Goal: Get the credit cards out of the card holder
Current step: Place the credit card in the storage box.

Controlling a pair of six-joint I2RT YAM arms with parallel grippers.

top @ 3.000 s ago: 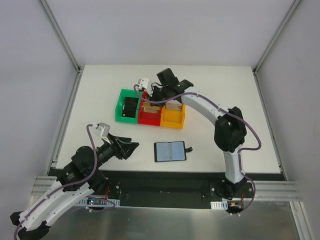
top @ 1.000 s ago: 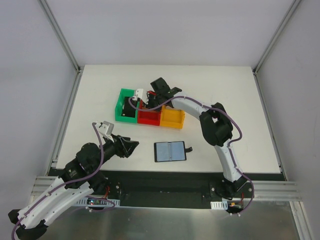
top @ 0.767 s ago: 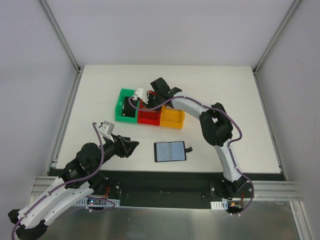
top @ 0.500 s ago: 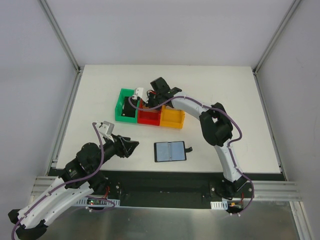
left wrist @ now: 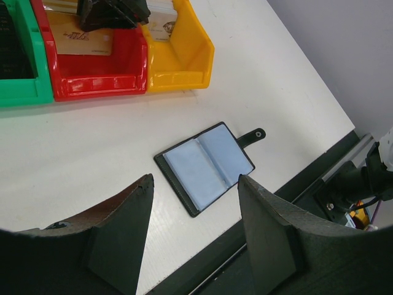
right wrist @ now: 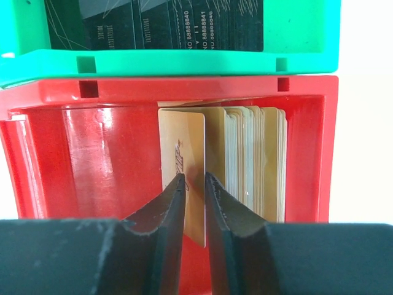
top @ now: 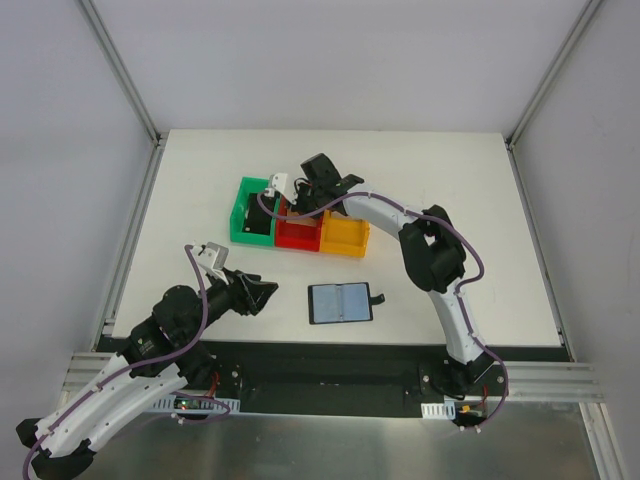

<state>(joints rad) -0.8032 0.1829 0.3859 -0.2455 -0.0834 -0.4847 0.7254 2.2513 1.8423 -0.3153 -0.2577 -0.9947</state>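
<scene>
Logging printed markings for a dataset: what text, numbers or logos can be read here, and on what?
"NO 8888840", "NO 8888841", as best legible: white print on the black cards in the green plastic bin.
Script logo on the front tan-gold credit card in the red plastic bin: too blurred to read.
On the black folding card holder: no text visible.

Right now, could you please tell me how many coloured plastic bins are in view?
3, side by side in one row: the green bin on the left, the red bin in the middle, the orange bin on the right. Nothing suggests another is hidden.
</scene>
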